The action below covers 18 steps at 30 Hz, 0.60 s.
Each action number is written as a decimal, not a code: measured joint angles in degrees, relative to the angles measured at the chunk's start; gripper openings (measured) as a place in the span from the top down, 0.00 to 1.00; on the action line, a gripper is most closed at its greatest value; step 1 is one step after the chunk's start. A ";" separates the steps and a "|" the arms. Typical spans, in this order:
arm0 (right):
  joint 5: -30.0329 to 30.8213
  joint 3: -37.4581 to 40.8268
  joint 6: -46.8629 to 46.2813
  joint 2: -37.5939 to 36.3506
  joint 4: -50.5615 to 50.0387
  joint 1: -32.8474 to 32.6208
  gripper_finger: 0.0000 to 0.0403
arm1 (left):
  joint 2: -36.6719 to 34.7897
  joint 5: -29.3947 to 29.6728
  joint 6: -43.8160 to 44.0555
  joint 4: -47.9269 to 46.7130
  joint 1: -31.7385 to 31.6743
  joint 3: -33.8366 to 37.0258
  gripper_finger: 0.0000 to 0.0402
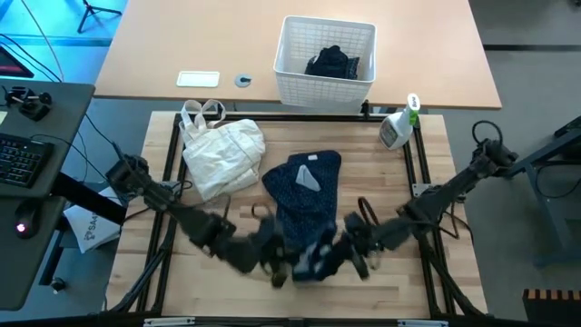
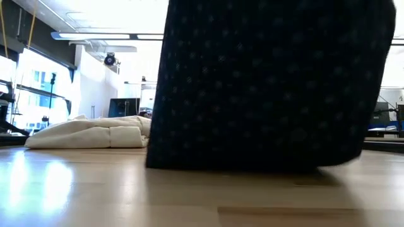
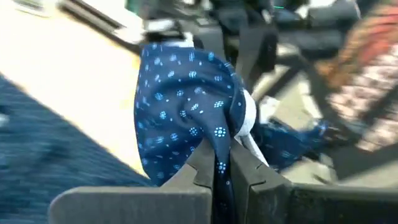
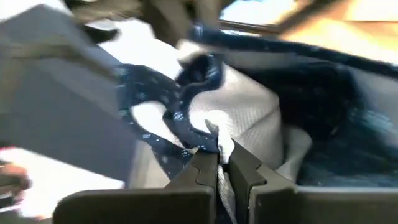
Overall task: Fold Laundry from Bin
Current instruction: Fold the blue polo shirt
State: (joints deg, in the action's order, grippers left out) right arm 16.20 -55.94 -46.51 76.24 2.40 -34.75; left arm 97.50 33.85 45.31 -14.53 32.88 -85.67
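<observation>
overhead view: a navy shirt with tiny white dots (image 1: 304, 195) hangs over the wooden table (image 1: 427, 182), its near hem lifted by both arms. the left gripper (image 1: 277, 263) and the right gripper (image 1: 356, 254) meet the hem at the table's near edge; both show blurred, so their fingers are hard to make out here. left wrist view: the left gripper's fingers (image 3: 199, 168) are pressed together on a bunched fold of the dotted shirt (image 3: 186, 106). right wrist view: the right gripper (image 4: 222, 163) pinches dotted fabric together with a pale inner layer (image 4: 249, 118); the surroundings are smeared. low view: the hanging shirt (image 2: 271, 82) fills most of the frame and hides much of the room behind. the white lattice bin (image 1: 325, 62) stands on the far table, well apart from the shirt, holding a dark garment (image 1: 332, 62) whose kind cannot be told. a cream cloth bag (image 1: 221, 150) lies just beside the shirt's far left corner. a spray bottle (image 1: 399, 123) stands at the far right corner.
</observation>
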 joint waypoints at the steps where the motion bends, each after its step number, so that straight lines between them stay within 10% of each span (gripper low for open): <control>1: 0.31 -0.63 -0.99 -0.40 -4.44 1.63 1.00 | -0.55 0.36 0.10 -2.20 -1.41 0.00 1.00; 9: -1.20 -1.40 0.52 -2.11 -26.48 18.96 1.00 | -1.76 -6.48 -4.91 -25.12 -15.85 0.49 1.00; 18: -3.13 -1.31 10.69 -1.52 -29.32 39.40 1.00 | -2.17 -11.09 -23.04 -24.53 -33.34 7.89 1.00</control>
State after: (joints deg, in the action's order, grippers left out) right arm 13.08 -57.25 -35.82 74.72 -26.92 4.65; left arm 95.33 22.76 22.27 -39.06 -0.46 -77.78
